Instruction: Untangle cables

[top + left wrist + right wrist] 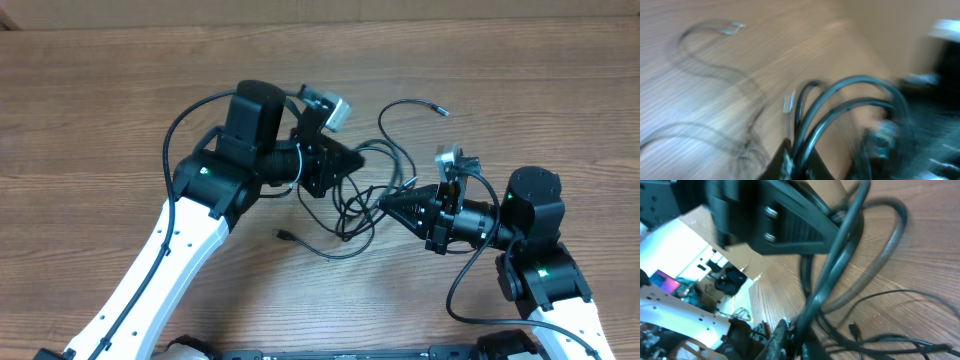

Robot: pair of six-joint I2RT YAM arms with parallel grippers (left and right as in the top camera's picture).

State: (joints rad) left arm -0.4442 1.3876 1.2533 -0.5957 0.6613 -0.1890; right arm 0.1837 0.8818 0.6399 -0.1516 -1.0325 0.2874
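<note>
Thin black cables (pixel 357 206) lie tangled on the wooden table between my two arms. My left gripper (pixel 352 160) is shut on cable strands at the tangle's upper left. My right gripper (pixel 386 203) is shut on strands at its right side. The blurred left wrist view has two dark cable loops (pixel 850 82) rising from between the shut jaws of the left gripper (pixel 799 167). In the right wrist view a cable (pixel 840 255) runs up out of the right gripper (pixel 807 340) toward the left gripper's black fingers (pixel 790 227).
One loose plug end (pixel 437 110) lies toward the far right, another (pixel 283 236) near the front left of the tangle. A silvery-tipped plug (pixel 732 27) lies on the wood. Each arm's own thicker black wire (pixel 470 290) loops beside it.
</note>
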